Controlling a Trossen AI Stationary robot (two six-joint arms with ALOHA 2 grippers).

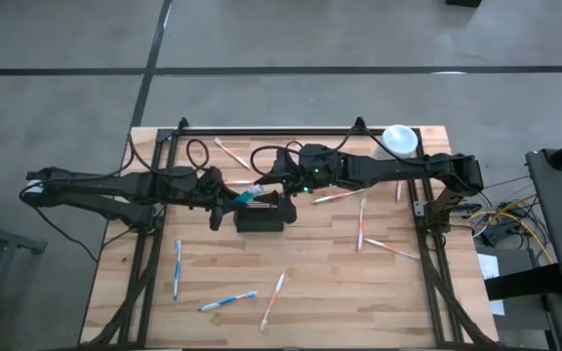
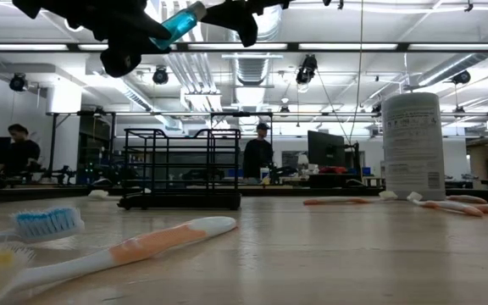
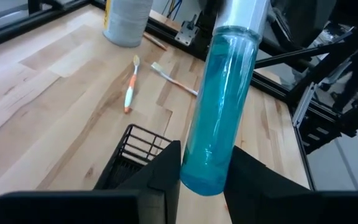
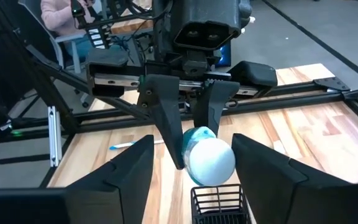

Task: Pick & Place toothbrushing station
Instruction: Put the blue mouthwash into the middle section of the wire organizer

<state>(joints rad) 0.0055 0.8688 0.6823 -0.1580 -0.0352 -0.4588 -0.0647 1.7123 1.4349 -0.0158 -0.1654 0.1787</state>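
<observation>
A clear blue tube (image 1: 249,195) with a white cap (image 4: 210,163) hangs in the air above the toothbrushing station, a small black wire basket (image 1: 260,216) standing on the table's middle. My left gripper (image 3: 201,165) comes in from the table's left and is shut on the tube. Facing it from the right is my right gripper (image 1: 273,187), open. Its two fingers (image 4: 129,177) stand wide on either side of the capped end without touching it. My left gripper pinches the tube's blue body near its uncapped end (image 3: 199,155) between its two fingers. The fingers come nearly level from the table's left, and the tube runs on along them toward the right arm. The tube is lifted clear above the basket, its capped end tilted slightly up.
Several toothbrushes lie scattered on the wooden table, such as an orange one (image 1: 338,196) right of the basket and blue ones (image 1: 227,301) near the front. A tall white canister (image 1: 399,141) stands at the far right corner. Black frame rails (image 1: 291,130) border the table.
</observation>
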